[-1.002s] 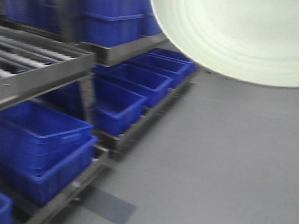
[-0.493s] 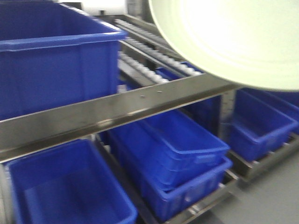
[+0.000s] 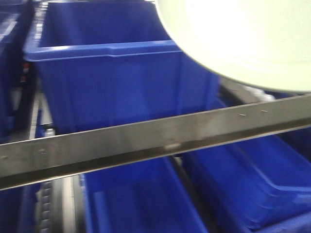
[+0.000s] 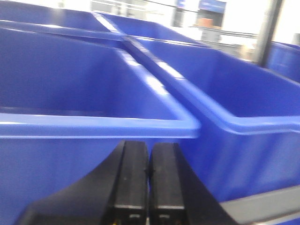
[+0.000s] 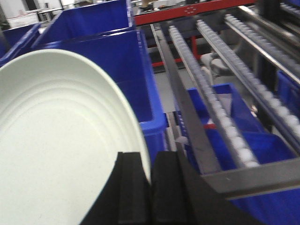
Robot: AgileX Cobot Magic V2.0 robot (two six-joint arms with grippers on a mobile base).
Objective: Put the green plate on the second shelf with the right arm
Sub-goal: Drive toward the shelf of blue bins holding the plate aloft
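The pale green plate fills the left of the right wrist view, held on edge. My right gripper is shut on its rim, one finger on each face. In the front view the plate covers the upper right, above a grey steel shelf rail; the gripper itself does not show there. My left gripper is shut and empty, its fingers pressed together in front of a blue bin.
Blue plastic bins stand on the shelf behind the rail, with more bins below it. Roller tracks and a grey frame rail run away to the right of the plate. A second blue bin is beside the left gripper.
The front view has swung across the rack: from floor and low bins, to the roller shelf, to a blue bin straight ahead behind the rail. The plate stays at the upper right.
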